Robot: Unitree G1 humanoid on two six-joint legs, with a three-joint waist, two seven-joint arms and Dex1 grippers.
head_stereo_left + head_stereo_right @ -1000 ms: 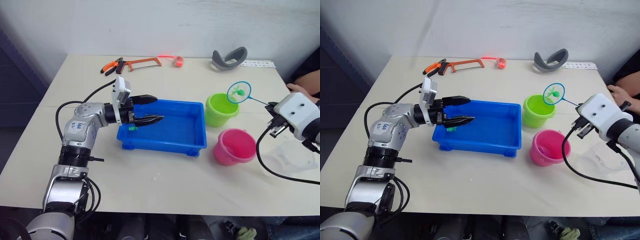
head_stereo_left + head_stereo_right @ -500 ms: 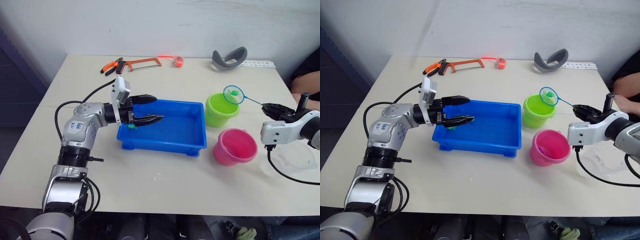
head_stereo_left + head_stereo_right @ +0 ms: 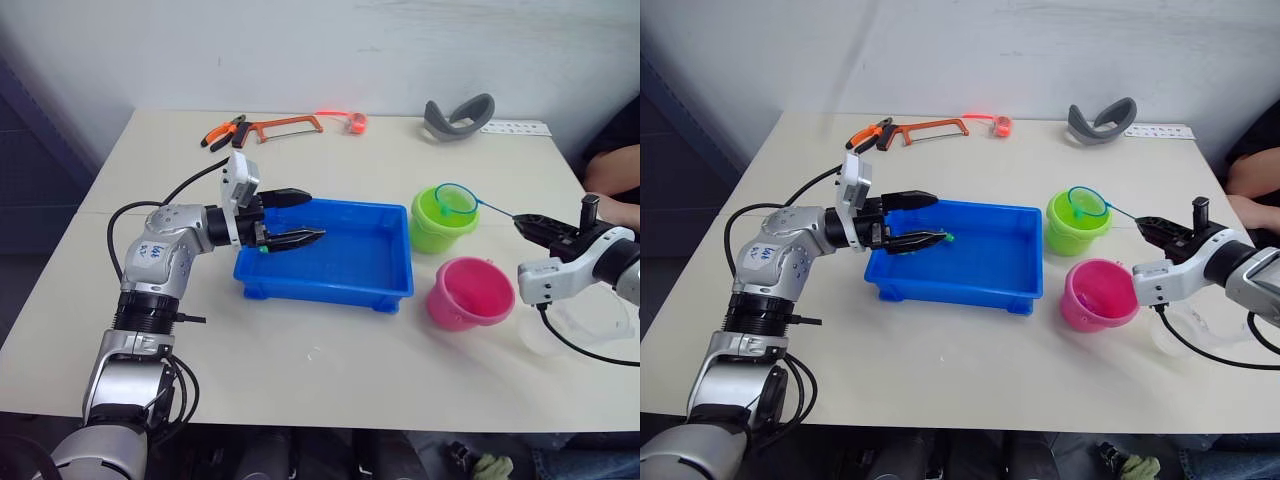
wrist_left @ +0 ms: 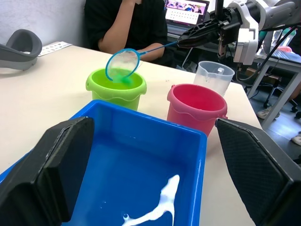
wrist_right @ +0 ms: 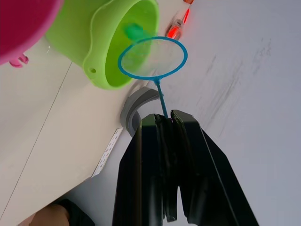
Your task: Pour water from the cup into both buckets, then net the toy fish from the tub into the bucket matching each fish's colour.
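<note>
- Right gripper (image 3: pixel 530 222) was clamped tight on the thin handle of the net (image 3: pixel 456 200), whose hoop hung over the green bucket (image 3: pixel 440 222).
- A green fish (image 5: pixel 133 31) was inside that bucket.
- Left gripper (image 3: pixel 300 219) hovered over the left end of the blue tub (image 3: pixel 330 290), fingers spread, holding nothing.
- The pink bucket (image 3: pixel 470 293) stood just right of the tub, with the clear cup (image 4: pixel 214 76) beyond.
</note>
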